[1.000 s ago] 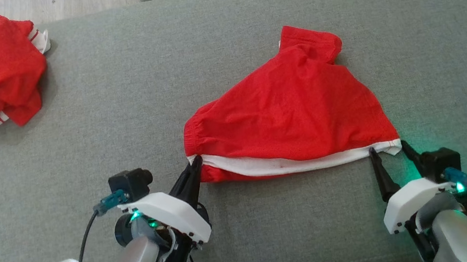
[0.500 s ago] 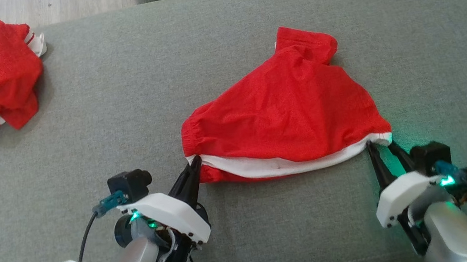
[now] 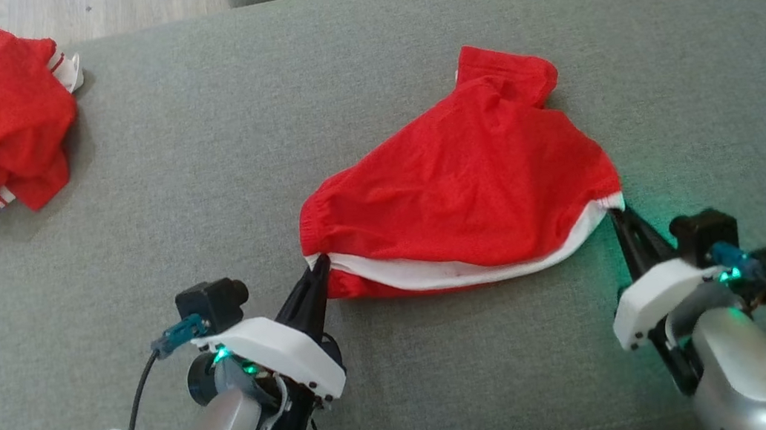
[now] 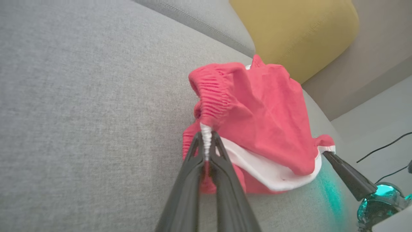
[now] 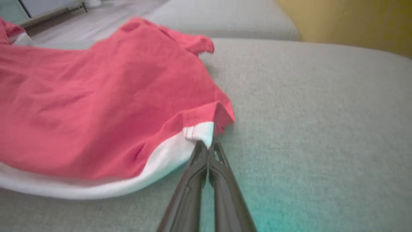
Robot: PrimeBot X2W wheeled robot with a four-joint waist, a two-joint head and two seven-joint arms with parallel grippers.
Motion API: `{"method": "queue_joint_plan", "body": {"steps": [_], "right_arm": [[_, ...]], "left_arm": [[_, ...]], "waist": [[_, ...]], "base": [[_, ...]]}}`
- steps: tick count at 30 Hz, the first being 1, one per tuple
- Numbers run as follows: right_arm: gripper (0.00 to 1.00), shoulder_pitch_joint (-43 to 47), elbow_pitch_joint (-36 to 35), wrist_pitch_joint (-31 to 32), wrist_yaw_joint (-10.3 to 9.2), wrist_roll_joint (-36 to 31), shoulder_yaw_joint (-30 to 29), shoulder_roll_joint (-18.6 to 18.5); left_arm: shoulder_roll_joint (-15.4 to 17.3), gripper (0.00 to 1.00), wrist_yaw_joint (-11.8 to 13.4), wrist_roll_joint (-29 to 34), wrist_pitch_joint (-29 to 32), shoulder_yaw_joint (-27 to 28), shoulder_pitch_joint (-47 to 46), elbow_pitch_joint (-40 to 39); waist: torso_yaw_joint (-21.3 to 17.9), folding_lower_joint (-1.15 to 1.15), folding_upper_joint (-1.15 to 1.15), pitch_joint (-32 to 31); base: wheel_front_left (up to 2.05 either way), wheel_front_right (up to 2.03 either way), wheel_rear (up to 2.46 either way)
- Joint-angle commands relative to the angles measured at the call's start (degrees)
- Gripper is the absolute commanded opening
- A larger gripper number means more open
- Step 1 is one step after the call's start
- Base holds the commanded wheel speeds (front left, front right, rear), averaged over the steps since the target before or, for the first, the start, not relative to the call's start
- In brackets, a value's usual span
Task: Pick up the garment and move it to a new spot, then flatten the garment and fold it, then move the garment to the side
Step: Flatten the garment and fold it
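left arm: forearm low at left, fingers angled up and right, left gripper (image 3: 319, 267) pinched tight on the garment (image 3: 462, 192) at its left hem corner | right arm: forearm low at right, fingers angled up and left, right gripper (image 3: 615, 214) closed on the right hem corner | garment: on the grey cushion (image 3: 360, 53), white hem sagging between both grips
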Motion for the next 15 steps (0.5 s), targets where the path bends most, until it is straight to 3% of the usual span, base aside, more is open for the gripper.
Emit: {"method": "queue_joint_plan", "body": {"steps": [1, 8, 15], "right_arm": [[0.00, -1.06, -3.61, -1.10, 0.37, -0.09, 1.29, -0.18], [0.00, 1.55, -16.88, -1.12, 0.37, 2.36, 2.45, -0.18], [0.00, 5.72, -34.81, -1.02, 0.37, 2.98, 2.41, -1.48]], "left_arm": [[1.17, 0.00, 0.29, -0.20, -1.00, 2.06, -2.00, -2.18], [1.74, 0.00, 0.23, 0.23, -3.52, 3.76, -2.05, -6.06], [2.82, 0.00, 0.31, 0.54, -4.78, 8.52, -0.59, -18.87]], "waist": [[-0.16, 0.00, 0.00, -0.31], [-0.81, 0.00, 0.00, -2.64], [-1.17, 0.00, 0.00, -7.87]], "base": [[0.00, 0.00, 0.00], [0.00, 0.00, 0.00], [0.00, 0.00, 0.00]]}}
